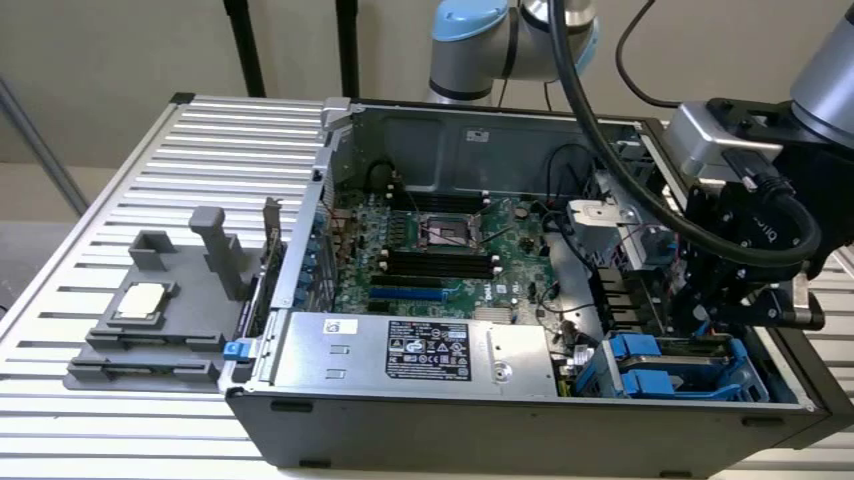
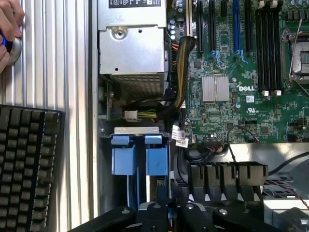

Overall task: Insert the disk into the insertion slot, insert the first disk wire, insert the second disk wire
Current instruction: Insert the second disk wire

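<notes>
The insertion slot [image 1: 687, 368], a grey-blue drive cage with blue plastic tabs, sits in the front corner of the open computer case [image 1: 534, 420] at the exterior view's right. In the wrist view two blue tabs [image 2: 140, 153] stand side by side at the cage mouth [image 2: 137, 130]. The disk's silver body and white label are hidden; I cannot tell whether it lies behind those tabs. My gripper [image 1: 723, 322] hangs low inside the case, just above the far end of the cage. Its black body [image 2: 169, 212] shows close beside the blue tabs.
A silver box with a black label [image 1: 427, 350] fills the case front beside the cage. The motherboard [image 1: 427, 250] and cable bundles [image 2: 181, 72] lie behind. A grey fixture [image 1: 160, 310] stands on the slatted table. A hand [image 2: 7, 29] rests on a button near a black keyboard [image 2: 29, 164].
</notes>
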You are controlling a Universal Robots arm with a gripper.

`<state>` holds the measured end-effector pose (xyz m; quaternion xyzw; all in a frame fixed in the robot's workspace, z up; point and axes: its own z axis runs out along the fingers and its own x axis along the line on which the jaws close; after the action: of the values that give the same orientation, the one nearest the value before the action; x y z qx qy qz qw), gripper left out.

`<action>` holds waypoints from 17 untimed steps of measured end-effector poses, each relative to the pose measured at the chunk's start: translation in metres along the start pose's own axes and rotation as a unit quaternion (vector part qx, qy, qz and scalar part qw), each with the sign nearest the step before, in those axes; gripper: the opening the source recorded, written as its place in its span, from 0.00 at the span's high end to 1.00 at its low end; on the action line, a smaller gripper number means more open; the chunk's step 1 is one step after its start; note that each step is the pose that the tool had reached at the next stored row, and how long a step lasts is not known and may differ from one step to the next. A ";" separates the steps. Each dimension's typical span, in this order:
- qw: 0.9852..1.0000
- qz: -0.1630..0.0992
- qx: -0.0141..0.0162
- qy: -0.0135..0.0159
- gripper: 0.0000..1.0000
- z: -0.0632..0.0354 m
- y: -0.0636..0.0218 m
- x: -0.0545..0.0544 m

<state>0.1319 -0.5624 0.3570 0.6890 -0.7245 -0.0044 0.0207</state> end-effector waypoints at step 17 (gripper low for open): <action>1.000 0.000 0.000 -0.003 0.83 0.0102 -0.0037 0.006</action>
<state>0.1350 -0.5687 0.3469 0.6890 -0.7245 -0.0068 0.0188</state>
